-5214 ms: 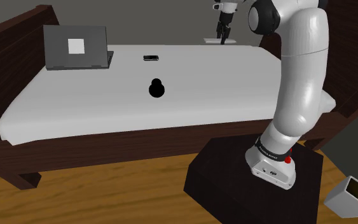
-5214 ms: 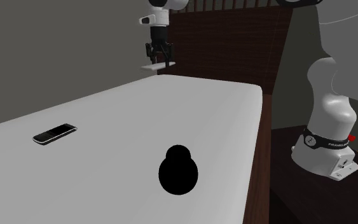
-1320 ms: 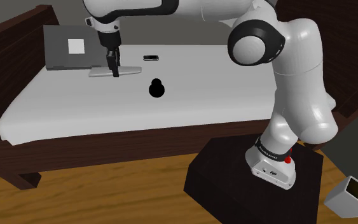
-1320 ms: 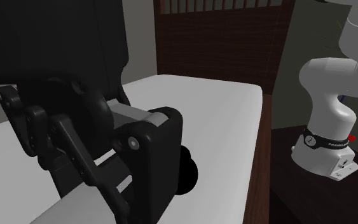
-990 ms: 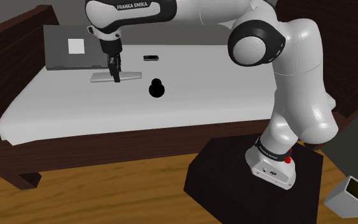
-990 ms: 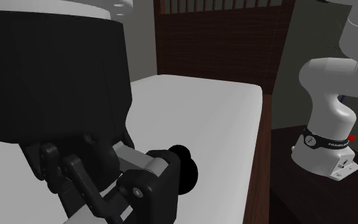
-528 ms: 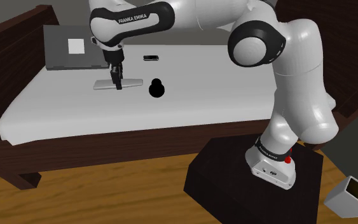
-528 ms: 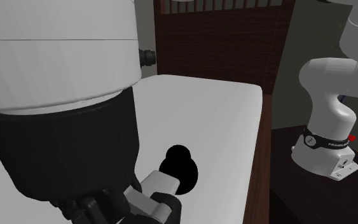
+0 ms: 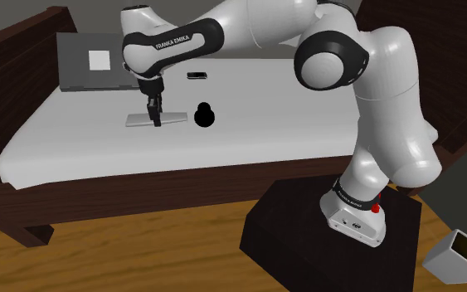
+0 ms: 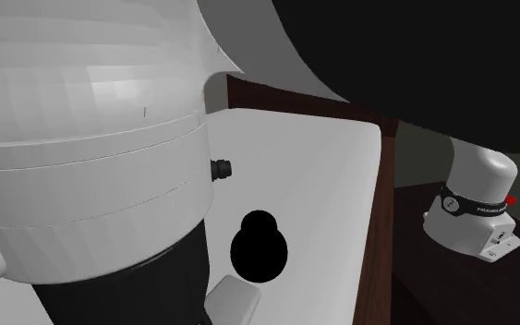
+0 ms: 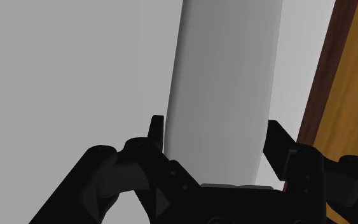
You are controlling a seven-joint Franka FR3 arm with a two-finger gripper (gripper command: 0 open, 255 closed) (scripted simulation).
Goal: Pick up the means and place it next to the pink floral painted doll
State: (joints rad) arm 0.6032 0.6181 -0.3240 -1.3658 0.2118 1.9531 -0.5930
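A flat grey slab (image 9: 143,120) hangs level just over the white bed (image 9: 289,124), a short way to the shoulder view's left of the doll (image 9: 205,115), which is drawn as a plain black figure with a round head. My gripper (image 9: 156,121) points straight down and is shut across the slab's middle. In the wrist view the slab (image 11: 225,89) runs away from the gripper (image 11: 215,127), with a black finger (image 11: 157,127) pressed on each long side. The second exterior view has the doll (image 10: 260,245) and a corner of the slab (image 10: 235,300) beneath the arm's big white link.
An open grey laptop (image 9: 100,62) stands at the bed's far left and a small dark phone (image 9: 196,75) lies behind the doll. Dark wooden bed rails (image 9: 7,50) surround the mattress. My stand (image 9: 331,240) and a grey bin (image 9: 459,257) sit on the wood floor.
The gripper has carried the slab from the far corner of the bed across to the doll and lowered it, over the last second, close to the bed.
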